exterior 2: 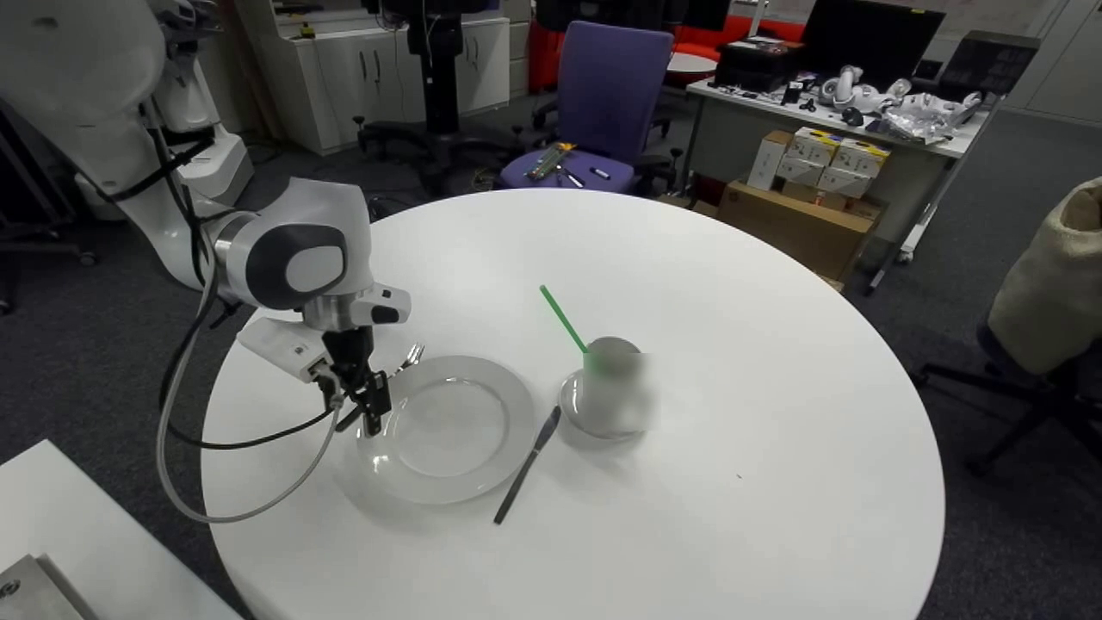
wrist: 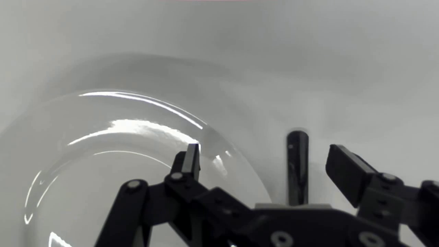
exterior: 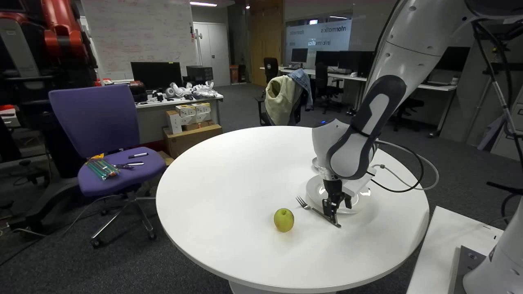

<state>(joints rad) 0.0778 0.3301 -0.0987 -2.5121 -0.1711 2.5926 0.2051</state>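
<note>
Smooth, glossy plate (exterior 2: 448,428); shiny fork handle (wrist: 297,161)

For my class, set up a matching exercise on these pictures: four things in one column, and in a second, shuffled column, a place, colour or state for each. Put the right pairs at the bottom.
Column one
1. claw
2. apple
3. knife
4. fork

Column two
A. Lying beside the plate, one end close to the saucer
B. Jaws apart
C. Lying between the plate and the apple
D. Yellow-green

Right pairs
1-B
2-D
3-A
4-C
</note>
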